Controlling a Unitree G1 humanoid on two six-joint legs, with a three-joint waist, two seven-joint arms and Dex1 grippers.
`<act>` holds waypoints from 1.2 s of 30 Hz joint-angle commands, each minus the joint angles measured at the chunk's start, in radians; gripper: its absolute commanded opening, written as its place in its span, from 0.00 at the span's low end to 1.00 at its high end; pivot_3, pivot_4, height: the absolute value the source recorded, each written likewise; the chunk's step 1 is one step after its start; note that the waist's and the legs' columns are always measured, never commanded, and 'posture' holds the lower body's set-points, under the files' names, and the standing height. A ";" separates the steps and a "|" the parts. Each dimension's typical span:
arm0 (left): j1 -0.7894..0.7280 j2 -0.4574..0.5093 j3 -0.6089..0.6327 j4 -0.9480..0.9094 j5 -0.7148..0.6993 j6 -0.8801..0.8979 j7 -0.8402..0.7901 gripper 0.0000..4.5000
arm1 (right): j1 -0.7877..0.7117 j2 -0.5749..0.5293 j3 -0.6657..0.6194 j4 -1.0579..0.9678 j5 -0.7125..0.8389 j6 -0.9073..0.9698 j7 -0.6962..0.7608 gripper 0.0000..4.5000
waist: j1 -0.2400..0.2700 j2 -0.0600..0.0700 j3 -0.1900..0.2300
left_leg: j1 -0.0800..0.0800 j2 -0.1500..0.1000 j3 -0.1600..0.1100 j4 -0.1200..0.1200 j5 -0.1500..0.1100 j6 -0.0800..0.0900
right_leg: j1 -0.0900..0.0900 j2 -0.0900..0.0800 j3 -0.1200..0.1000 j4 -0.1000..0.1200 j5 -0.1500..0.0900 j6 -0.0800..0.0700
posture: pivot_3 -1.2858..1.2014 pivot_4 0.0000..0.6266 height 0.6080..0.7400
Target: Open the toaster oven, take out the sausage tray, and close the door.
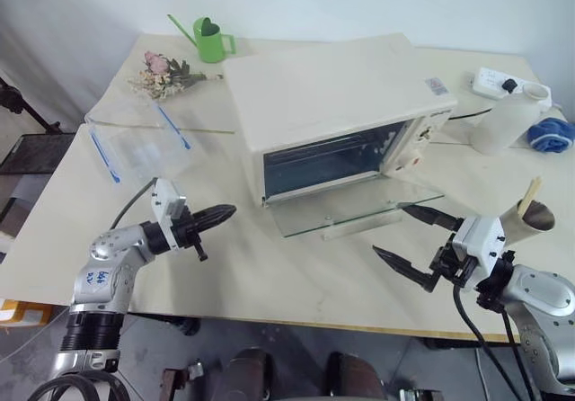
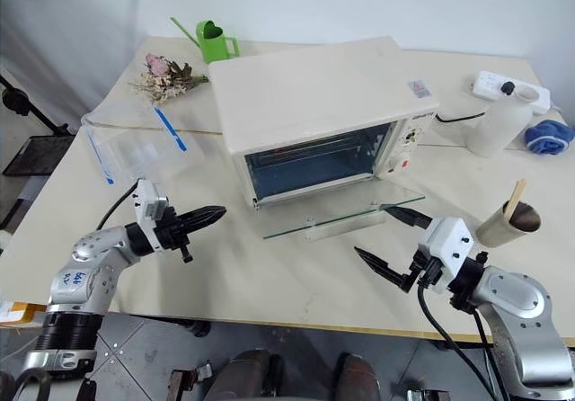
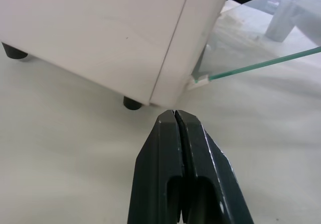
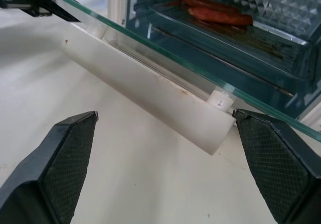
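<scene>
The cream toaster oven (image 1: 332,104) stands mid-table. Its glass door (image 1: 359,205) lies folded down flat, with the cream bar handle (image 1: 359,228) at its front edge. Through the glass in the right wrist view, the sausage tray (image 4: 273,34) sits inside the oven with two red-brown sausages (image 4: 215,13) on it. My right gripper (image 1: 390,229) is open just in front of the handle's right end (image 4: 210,133), with nothing between its fingers. My left gripper (image 1: 225,212) is shut and empty, pointing at the oven's lower left front corner (image 3: 165,91).
A clear plastic box with blue clips (image 1: 139,140) sits left of the oven. Behind it lie dried flowers (image 1: 166,73) and a green watering can (image 1: 211,40). At the right are a white bottle (image 1: 503,122), a power strip (image 1: 499,82), a blue cloth (image 1: 550,134) and a paper cup (image 1: 530,212).
</scene>
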 commanded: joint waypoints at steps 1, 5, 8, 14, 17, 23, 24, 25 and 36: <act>-0.002 -0.012 0.009 -0.009 -0.004 -0.041 -0.016 0.01 | -0.054 0.011 0.051 0.027 -0.013 0.003 -0.005 1.00 | -0.014 0.000 0.000 | 0.001 0.001 0.000 0.000 0.000 0.000 | 0.000 0.000 0.000 0.000 0.000 0.000 | 0.52 0.24 1.00; 0.008 -0.014 0.022 -0.012 -0.027 -0.046 -0.044 0.01 | -0.126 0.031 0.093 0.049 -0.015 0.011 -0.017 1.00 | -0.039 0.000 0.000 | 0.002 0.005 0.002 -0.001 0.001 -0.004 | -0.001 0.004 -0.002 0.002 0.000 0.000 | 0.52 0.24 1.00; 0.014 -0.023 0.039 -0.028 -0.059 -0.041 -0.056 0.01 | -0.184 0.049 0.126 0.072 -0.018 0.013 -0.021 1.00 | -0.050 0.000 0.000 | 0.002 0.007 0.003 -0.002 0.001 -0.005 | -0.003 0.004 -0.001 0.004 -0.001 -0.001 | 0.52 0.24 1.00; -0.012 -0.048 0.064 -0.080 -0.127 0.002 -0.040 0.01 | -0.273 0.073 0.155 0.099 -0.016 0.027 -0.028 1.00 | -0.050 0.000 0.000 | 0.001 0.007 0.003 -0.001 0.001 -0.005 | -0.003 0.004 -0.001 0.003 0.000 -0.001 | 0.52 0.24 1.00; -0.030 -0.049 0.048 -0.096 -0.125 0.020 -0.041 0.01 | -0.295 0.078 0.166 0.109 -0.021 0.030 -0.025 1.00 | -0.049 0.000 0.000 | 0.001 0.007 0.002 -0.001 0.001 -0.005 | -0.003 0.004 -0.002 0.004 0.000 -0.001 | 0.52 0.24 1.00; -0.094 -0.070 0.009 -0.064 -0.093 0.016 -0.033 0.01 | -0.294 0.074 0.176 0.106 -0.015 0.030 -0.016 1.00 | -0.052 0.000 0.000 | 0.001 0.007 0.003 -0.002 0.001 -0.005 | -0.003 0.004 -0.002 0.004 0.000 -0.001 | 0.52 0.24 1.00; -0.103 -0.075 0.006 -0.059 -0.092 0.016 -0.031 0.01 | -0.281 0.069 0.172 0.092 -0.005 0.032 -0.008 1.00 | -0.053 0.000 0.000 | 0.001 0.007 0.003 -0.002 0.001 -0.005 | -0.003 0.005 -0.002 0.004 0.000 -0.001 | 0.52 0.24 1.00; -0.110 -0.078 0.002 -0.056 -0.091 0.015 -0.030 0.01 | -0.267 0.059 0.171 0.077 0.005 0.034 0.008 1.00 | -0.053 0.000 0.000 | 0.001 0.007 0.003 -0.002 0.001 -0.005 | -0.003 0.005 -0.001 0.004 0.000 -0.001 | 0.52 0.24 1.00; -0.150 -0.099 -0.073 -0.036 -0.047 0.025 -0.049 0.01 | -0.181 -0.020 0.200 0.102 -0.094 -0.139 0.136 1.00 | -0.058 0.000 0.000 | 0.001 0.007 0.004 -0.002 0.001 -0.005 | -0.004 0.005 -0.001 0.003 -0.001 -0.001 | 0.52 0.24 1.00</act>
